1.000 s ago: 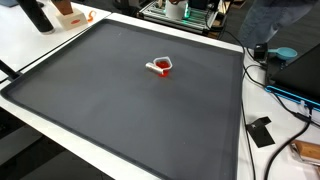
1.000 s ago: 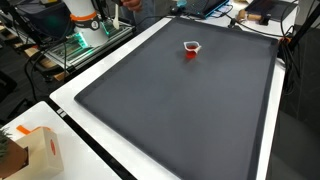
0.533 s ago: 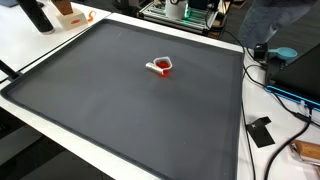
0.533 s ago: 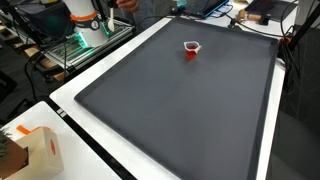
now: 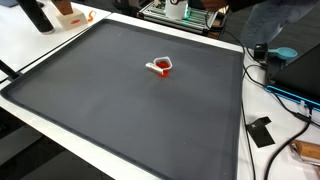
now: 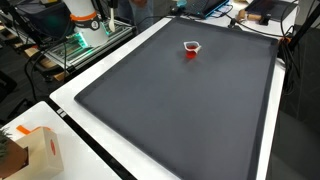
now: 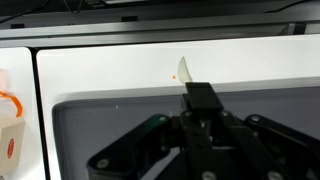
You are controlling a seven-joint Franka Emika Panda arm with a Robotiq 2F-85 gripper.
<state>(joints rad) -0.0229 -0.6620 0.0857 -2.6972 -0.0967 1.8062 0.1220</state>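
Observation:
A small red and white object [image 5: 162, 68] lies alone on the dark grey mat [image 5: 120, 110], toward its far side; it also shows in the other exterior view [image 6: 191, 47]. In one exterior view the gripper is out of sight; in the other it shows at the top edge. In the wrist view my gripper [image 7: 200, 98] rises from the bottom edge, its black fingertips together at the centre with a thin white piece between them. It hangs over the mat's edge [image 7: 110, 120] and the white table margin [image 7: 110, 70], far from the red object, which this view does not show. The small white piece sticks up from the fingertips.
The robot's base [image 6: 82, 18] stands by a rack at one corner. A cardboard box [image 6: 30, 152] with orange marks sits on a separate white table beside the mat's table [image 7: 10, 125]. Cables, a laptop and a blue item [image 5: 282, 55] crowd one side of the table.
A person's hand at the top edge of the exterior views has shifted slightly. The red and white object has not moved.

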